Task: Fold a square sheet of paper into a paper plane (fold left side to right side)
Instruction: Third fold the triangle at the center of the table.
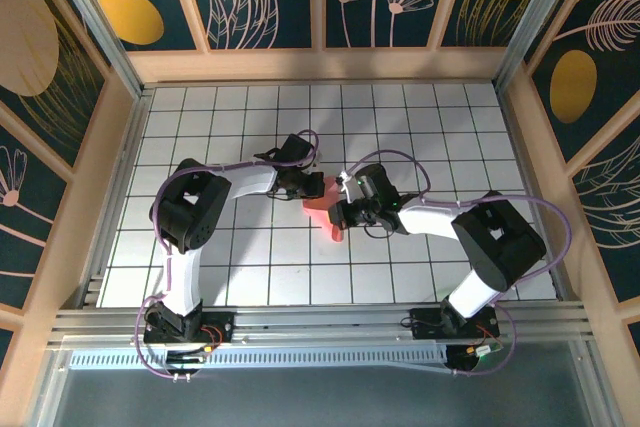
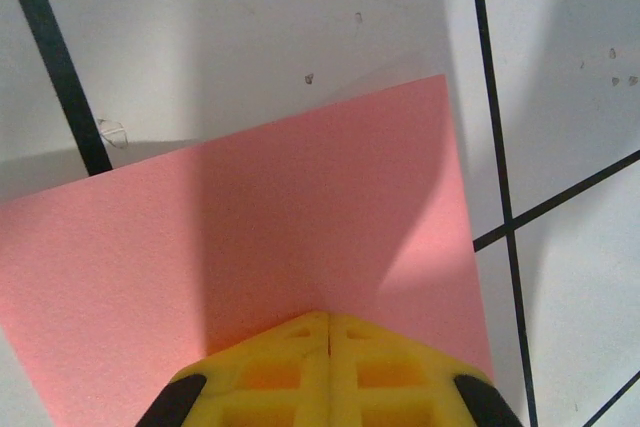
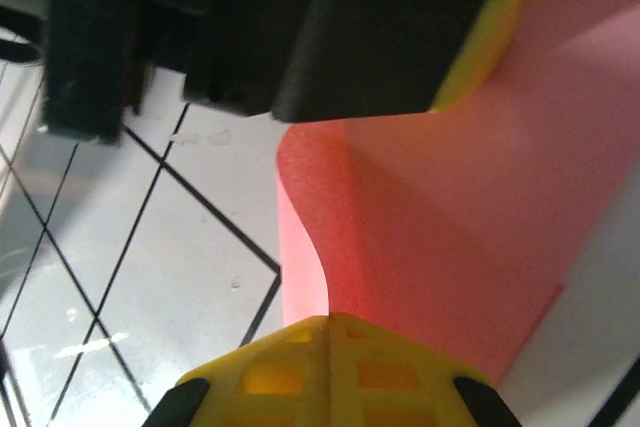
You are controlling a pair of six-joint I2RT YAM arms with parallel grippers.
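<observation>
Top external view: the square sheet of paper (image 1: 320,203) lies near the middle of the white grid table (image 1: 230,267), mostly hidden between the left gripper (image 1: 302,185) and the right gripper (image 1: 346,211), which nearly meet over it. What shows of the sheet runs longer from far to near than across, with a small tip toward the arm bases. Left wrist view: the left gripper (image 2: 328,319) has its yellow fingers pressed together, tips on the sheet (image 2: 300,237). Whether paper is caught between them I cannot tell. One free corner points to the upper right of that frame and lies flat on the tile. Right wrist view: the right gripper (image 3: 328,319) is fully closed and seems to nip the sheet's (image 3: 430,227) curled edge, which bows upward in a soft roll rather than a crease. The main risk is that the thin paper slides under the left tip or out of the right pinch. The edges would then land askew and the crease would set crooked, and pulling the arms apart could tear the sheet.
</observation>
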